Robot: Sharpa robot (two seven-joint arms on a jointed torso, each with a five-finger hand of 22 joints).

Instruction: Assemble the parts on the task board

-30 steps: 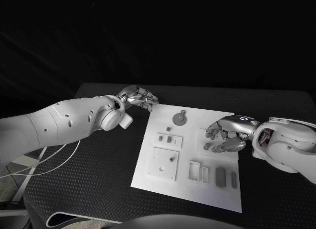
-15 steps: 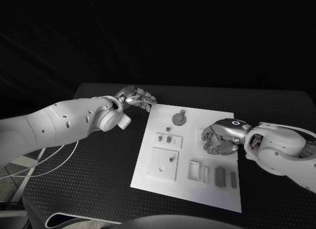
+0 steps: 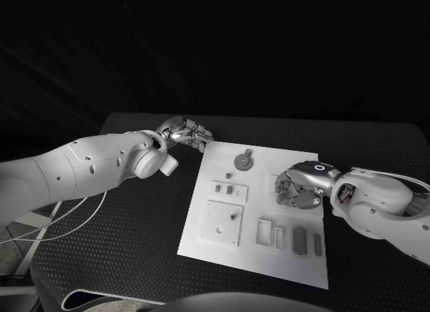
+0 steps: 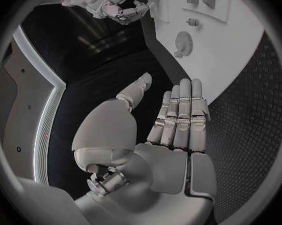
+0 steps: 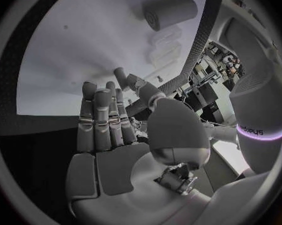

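Observation:
The white task board (image 3: 215,244) lies in the middle of the black table. On it are a round grey disc (image 3: 245,160), a small peg (image 3: 230,175), two small pieces (image 3: 230,189) and two grey bars (image 3: 299,240) near the front. My right hand (image 3: 304,185) hovers low over the board's right side, palm down and holding nothing. In the right wrist view its fingers (image 5: 100,120) are curled, with a small grey peg by the thumb and fingertips. My left hand (image 3: 184,134) is off the board's far left corner, its fingers (image 4: 181,115) straight and empty.
A square plate (image 3: 223,222) with a small peg (image 3: 236,217) and an open slot (image 3: 265,234) sit on the board's near half. Black table surface (image 3: 130,227) lies left of the board. A cable (image 3: 75,218) hangs beside the left arm.
My right hand has turned at the wrist and drawn in a little over the board's right side, covering the small grey piece seen by its fingers before. The left hand has stayed put.

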